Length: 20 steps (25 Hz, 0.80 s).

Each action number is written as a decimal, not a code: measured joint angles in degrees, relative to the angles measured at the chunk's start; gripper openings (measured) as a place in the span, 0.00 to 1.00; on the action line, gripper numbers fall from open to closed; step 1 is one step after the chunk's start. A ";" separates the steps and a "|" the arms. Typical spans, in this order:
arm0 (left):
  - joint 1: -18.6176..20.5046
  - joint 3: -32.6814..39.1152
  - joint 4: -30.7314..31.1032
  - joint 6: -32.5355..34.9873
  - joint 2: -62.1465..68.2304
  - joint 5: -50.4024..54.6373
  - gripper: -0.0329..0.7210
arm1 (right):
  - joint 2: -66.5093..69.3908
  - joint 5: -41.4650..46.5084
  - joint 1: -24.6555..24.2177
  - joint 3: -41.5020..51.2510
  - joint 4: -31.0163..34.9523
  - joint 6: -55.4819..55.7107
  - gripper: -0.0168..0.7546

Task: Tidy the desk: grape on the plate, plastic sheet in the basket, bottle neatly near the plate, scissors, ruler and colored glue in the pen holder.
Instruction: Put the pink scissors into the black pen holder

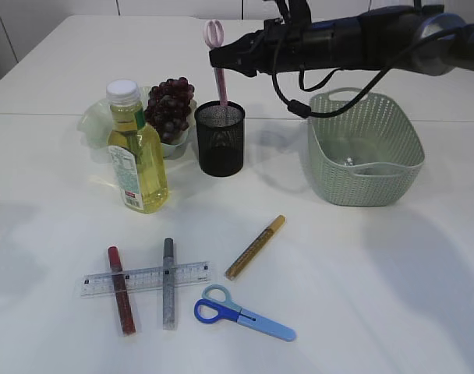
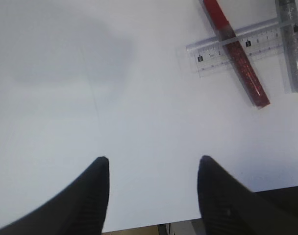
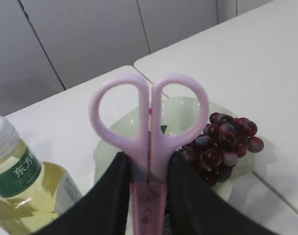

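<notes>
My right gripper (image 3: 150,169) is shut on a pair of pink scissors (image 3: 149,117) just below their handles. In the exterior view these pink scissors (image 1: 214,33) stand upright with their blade end inside the black mesh pen holder (image 1: 219,139), and the right gripper (image 1: 221,56) reaches in from the right. Grapes (image 1: 169,105) lie on the pale green plate (image 1: 93,125), with the oil bottle (image 1: 137,152) in front. On the table lie a clear ruler (image 1: 146,278), red glue (image 1: 121,290), silver glue (image 1: 168,283), gold glue (image 1: 255,247) and blue scissors (image 1: 243,314). My left gripper (image 2: 153,164) hangs open over bare table.
A green woven basket (image 1: 364,148) stands right of the pen holder, with something clear lying on its floor. The left wrist view shows the ruler (image 2: 237,46) and red glue (image 2: 237,54) ahead to the right, and the table's near edge under the fingers.
</notes>
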 joint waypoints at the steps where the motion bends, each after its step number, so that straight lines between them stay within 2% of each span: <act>1: 0.00 0.00 0.00 0.00 0.00 0.10 0.59 | 0.75 -0.13 0.00 -0.10 1.50 -2.06 0.27; 9: 0.00 0.00 0.00 0.00 0.00 0.70 0.59 | 4.64 -0.87 0.00 -0.09 6.30 -9.94 0.28; 11: 0.00 0.00 0.00 0.00 0.00 0.76 0.59 | 5.04 -1.00 0.00 -0.09 6.52 -10.10 0.31; 15: 0.00 0.00 0.71 0.00 0.00 0.82 0.59 | 5.04 -1.00 0.00 -0.09 7.66 -10.19 0.44; 20: 0.00 0.00 1.71 0.00 0.00 1.05 0.59 | 5.04 -1.00 0.00 -0.09 9.43 -9.89 0.50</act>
